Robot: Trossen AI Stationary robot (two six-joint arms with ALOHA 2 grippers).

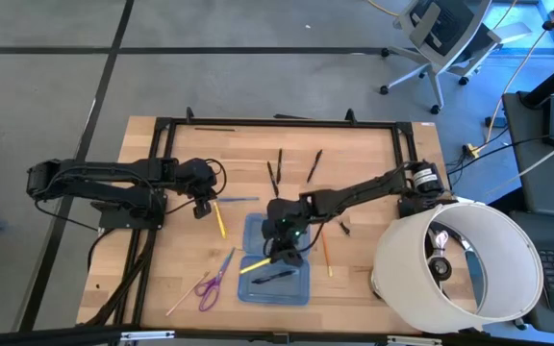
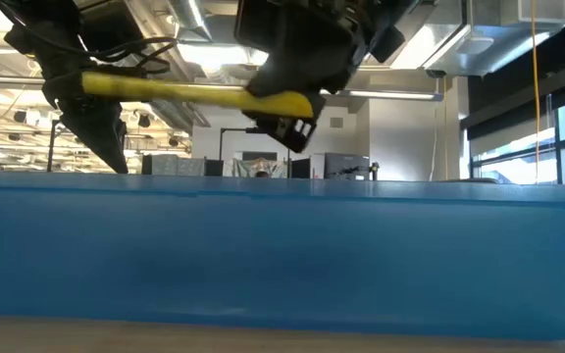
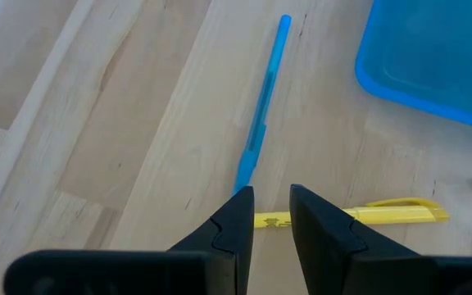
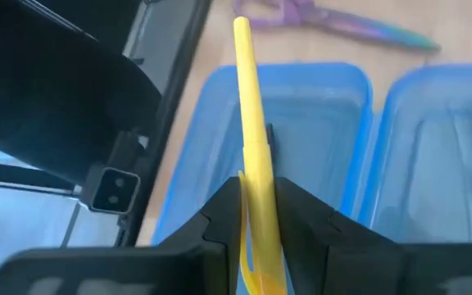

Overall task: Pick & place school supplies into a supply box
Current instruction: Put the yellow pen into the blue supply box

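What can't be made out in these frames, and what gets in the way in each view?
- Low view: the supply box wall fills the lower half of the frame, hiding the table and everything lying in the box.
- Right wrist view: the right gripper and its yellow pen cover most of a dark item beneath.
- Left wrist view: the left gripper hides the middle of the yellow pencil.
- High view: the white drum covers that table corner.

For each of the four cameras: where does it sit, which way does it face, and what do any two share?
High: overhead, straight down; both arms, blue box.
Low: table height, behind the box wall, facing the room; both arms above.
Left wrist: past the open left gripper at a blue pen.
Right wrist: past the right gripper, shut on a yellow pen over the box.
Shared: yellow pen, in high, low and right wrist.
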